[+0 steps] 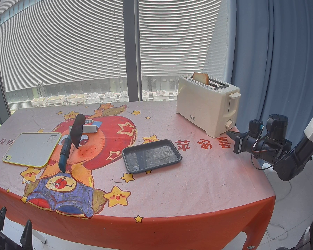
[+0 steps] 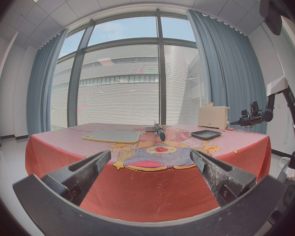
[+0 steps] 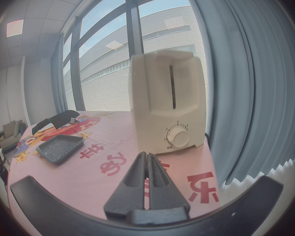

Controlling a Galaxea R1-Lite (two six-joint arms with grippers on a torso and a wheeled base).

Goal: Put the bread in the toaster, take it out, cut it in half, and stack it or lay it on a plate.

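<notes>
Bread [image 1: 201, 77]: probably light and brittle; you pinch its exposed top edge gently. Right gripper [image 3: 146, 156] clenched empty; left gripper [image 2: 149, 154] released.

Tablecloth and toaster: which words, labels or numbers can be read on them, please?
Tablecloth: large red characters beside the toaster, too stylised to read surely.
Tablecloth's left edge: dark characters, cut off, unreadable.
Cartoon figure's apple label: small letters, blurred.
Toaster side: small dark mark, too small.
Toaster dial: tick marks, no legible numbers.
</notes>
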